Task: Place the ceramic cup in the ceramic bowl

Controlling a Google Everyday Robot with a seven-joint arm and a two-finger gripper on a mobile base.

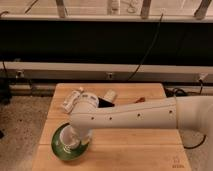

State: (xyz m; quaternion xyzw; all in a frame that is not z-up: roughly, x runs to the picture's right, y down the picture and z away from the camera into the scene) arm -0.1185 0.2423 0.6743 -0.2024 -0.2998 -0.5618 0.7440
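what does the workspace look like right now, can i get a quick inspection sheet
surface: light wooden table, square top, small mark near its front right corner.
job's things: ceramic bowl, green, sits at the table's front left; ceramic cup, white, is over the bowl's inside, partly hidden by the arm.
clutter: clear plastic bottle lying at the back left; a small white object and a dark one beside it at the back middle, too unclear to name.
grippers: tool is down over the bowl at the cup.
cables: dark cables hang across the black panel behind; another runs on the floor at right.
surroundings: speckled floor, white rail along the wall.
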